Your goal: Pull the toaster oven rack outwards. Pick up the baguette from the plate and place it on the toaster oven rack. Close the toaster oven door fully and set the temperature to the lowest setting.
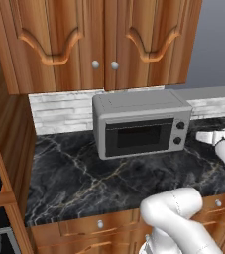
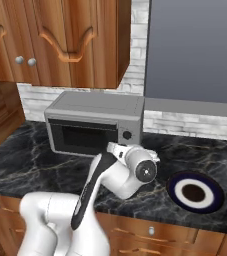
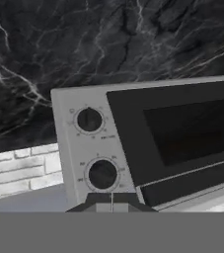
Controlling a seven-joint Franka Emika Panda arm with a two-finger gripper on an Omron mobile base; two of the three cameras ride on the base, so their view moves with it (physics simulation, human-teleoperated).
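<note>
One dark worktop (image 1: 74, 173) carries one toaster oven (image 1: 141, 124) by the back wall — a big, hard, heavy metal box with its toaster oven door (image 1: 139, 136) shut. One plate (image 2: 195, 192) sits to its right, bare. Two black knobs (image 3: 90, 119) — small, stiff, best pinched round the rim. The pincer (image 3: 111, 200) looks pressed together.

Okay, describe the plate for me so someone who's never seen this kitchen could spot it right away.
Start at the grey toaster oven on the black marble counter under the wooden cabinets. Move along the counter to the oven's knob side, toward the front edge, past the robot's arm. The plate lies there: a flat round dish with a dark centre, white ring and dark blue rim, with nothing on it.
</note>
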